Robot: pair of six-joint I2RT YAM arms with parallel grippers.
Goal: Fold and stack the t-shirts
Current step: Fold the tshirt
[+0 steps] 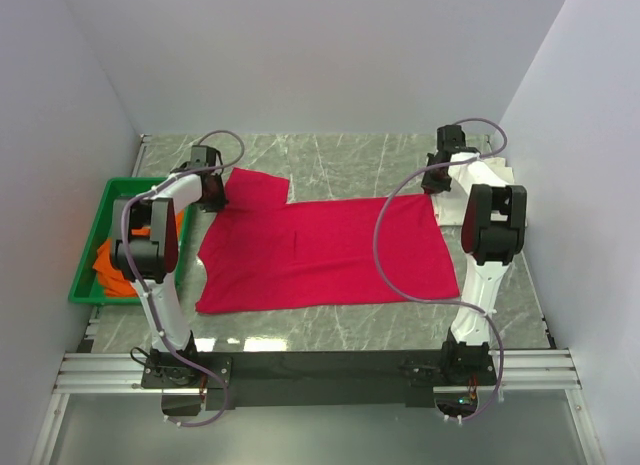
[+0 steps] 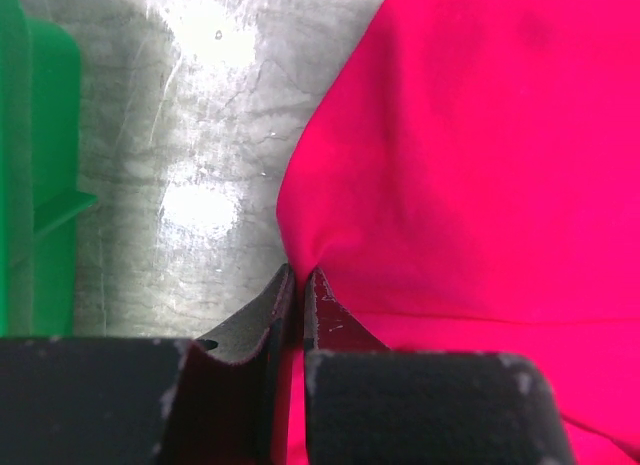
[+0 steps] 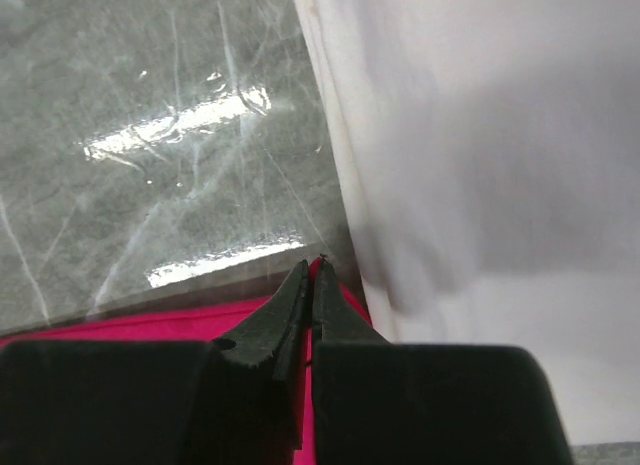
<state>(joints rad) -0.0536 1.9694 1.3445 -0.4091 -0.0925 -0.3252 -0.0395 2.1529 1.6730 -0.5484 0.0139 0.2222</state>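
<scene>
A green plastic bin (image 1: 120,188) sits at the left side of the grey marble-look table (image 1: 330,155); an orange cloth t-shirt (image 1: 110,260) lies bunched up inside it; the bin is just beside the left arm; a cream-white cloth t-shirt (image 1: 448,209) lies at the far right, partly under the right arm, touching the red one's right edge; tall white walls (image 1: 320,55) stand on three sides

The crimson red cloth t-shirt (image 1: 320,255) lies spread flat in the middle of the table, one sleeve sticking out at the far left; there is bare table behind it, in front of it, and in a strip between its left edge and the bin; on the right there is little room, as the white shirt and the wall are close

The left gripper (image 2: 300,280) is at the left edge of the red sleeve; its jaws are pressed nearly together with a little fold of red cloth pinched between them, and the cloth puckers at the tips; the right gripper (image 3: 312,270) is at the far right corner of the red shirt, right beside the white shirt; its jaws are closed tight; red shows in the slit between them, but I cannot tell if cloth is caught
</scene>
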